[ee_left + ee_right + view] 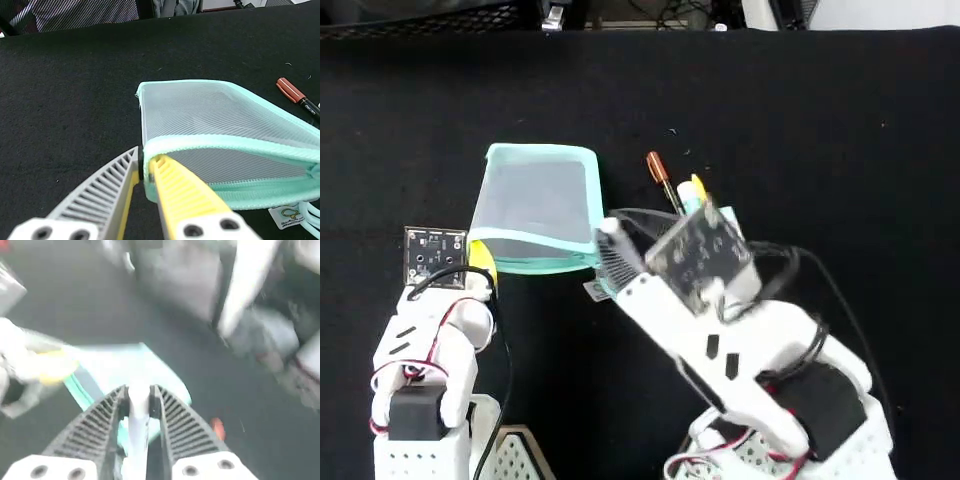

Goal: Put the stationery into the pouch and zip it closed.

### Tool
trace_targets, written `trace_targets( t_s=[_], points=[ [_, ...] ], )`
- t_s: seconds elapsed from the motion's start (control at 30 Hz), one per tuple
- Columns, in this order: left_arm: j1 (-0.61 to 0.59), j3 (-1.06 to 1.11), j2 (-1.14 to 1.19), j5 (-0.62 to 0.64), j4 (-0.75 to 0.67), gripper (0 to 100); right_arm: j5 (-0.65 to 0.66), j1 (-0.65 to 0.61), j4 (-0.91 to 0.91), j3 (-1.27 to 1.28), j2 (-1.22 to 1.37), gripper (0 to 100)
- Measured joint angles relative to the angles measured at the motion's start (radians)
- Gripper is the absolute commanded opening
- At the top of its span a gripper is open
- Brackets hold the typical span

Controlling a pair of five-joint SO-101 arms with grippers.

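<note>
The lip of the mesh pouch (210, 115) is pinched by the left gripper (142, 167); the white pen (138, 427), clamped in the right gripper (139, 399), should be guided level into the mouth ahead.

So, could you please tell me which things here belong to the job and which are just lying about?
Part of the job:
- pouch, its open end held by the left gripper
- white pen-like item, held in the right gripper
- red-capped pen
- yellow-tipped item

Just lying about:
- black table
- clutter behind its far edge
</note>
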Motion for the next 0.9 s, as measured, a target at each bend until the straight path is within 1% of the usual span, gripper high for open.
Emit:
trace_targets(
  t_s=[0.1, 0.27, 0.33, 0.47, 0.57, 0.7, 0.83, 0.9],
  points=[
    [0.002, 0.000, 0.000, 0.000, 0.000, 3, -0.003, -0.063, -0.081, 0.000, 0.040, 1.3],
    [0.002, 0.000, 0.000, 0.000, 0.000, 3, -0.005, -0.190, -0.272, 0.003, 0.106, 1.2],
    [0.002, 0.000, 0.000, 0.000, 0.000, 3, -0.005, -0.221, -0.336, 0.029, 0.124, 1.2],
    [0.002, 0.000, 0.000, 0.002, 0.000, 3, -0.008, -0.232, -0.491, 0.126, 0.129, 1.2],
    [0.002, -0.003, 0.000, 0.044, 0.000, 3, -0.008, -0.233, -0.609, 0.216, 0.129, 1.2],
    [0.002, -0.071, 0.003, 0.086, 0.061, 3, -0.008, -0.230, -0.723, 0.318, 0.129, 1.2],
    [0.002, -0.153, 0.006, 0.092, 0.140, 3, -0.008, -0.170, -0.787, 0.342, 0.129, 1.3],
    [0.002, -0.175, 0.006, 0.092, 0.152, 3, -0.009, -0.130, -0.807, 0.342, 0.129, 1.3]
  ],
)
